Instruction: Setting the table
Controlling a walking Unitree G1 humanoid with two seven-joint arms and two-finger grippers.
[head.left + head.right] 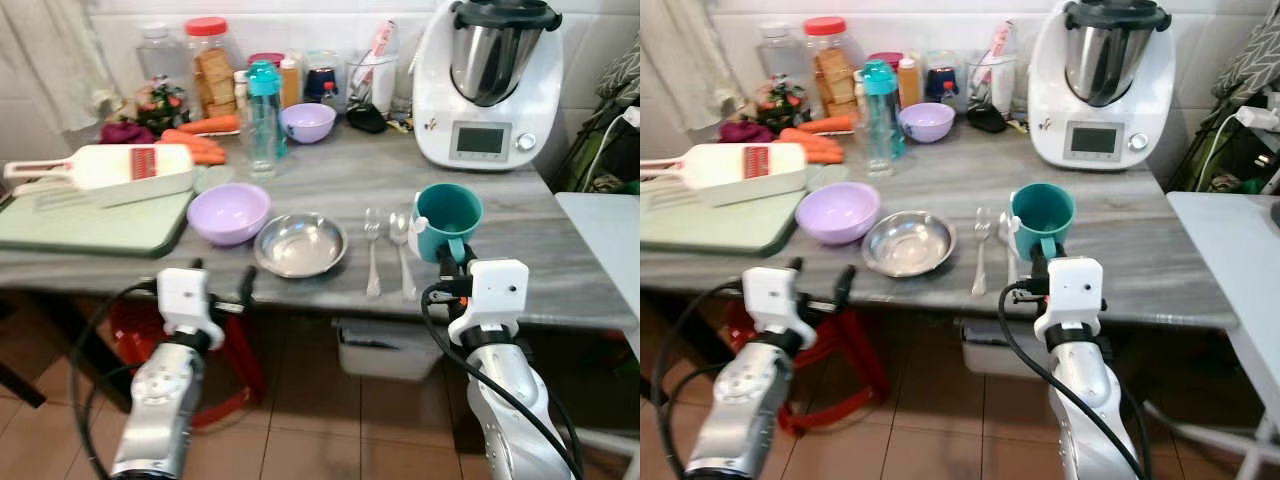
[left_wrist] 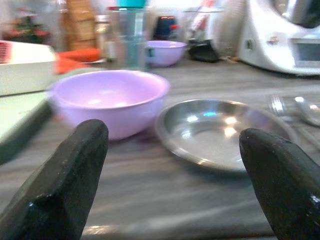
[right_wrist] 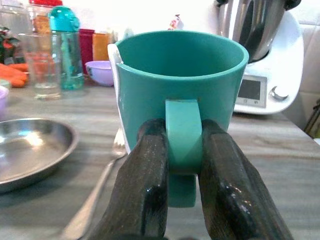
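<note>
— From where the head camera looks, what's going on?

— The right tool has the teal mug by its handle, near the front edge of the grey surface. A fork and spoon lie just left of the mug, then a steel dish, then a lilac bowl. The left tool hangs just off the front edge, below the bowl and dish.

— And the other eye?

— Same scene. The mug is upright, and its base is lifted well clear of the surface.

— The left wrist?

— Its two black fingers stand wide apart with nothing between them, pointing at the bowl and dish.

— The right wrist?

— Both fingers are clamped on the mug's handle, one on each side.

— How will it handle?

— I'd guess a stiff, glazed mug, fairly light while empty but breakable if dropped. The handle is smooth and narrow, so the cup could swing or slip in the pinch; keeping it upright and moving slowly looks wise. The handle seems the right hold, since the body is too wide.
</note>
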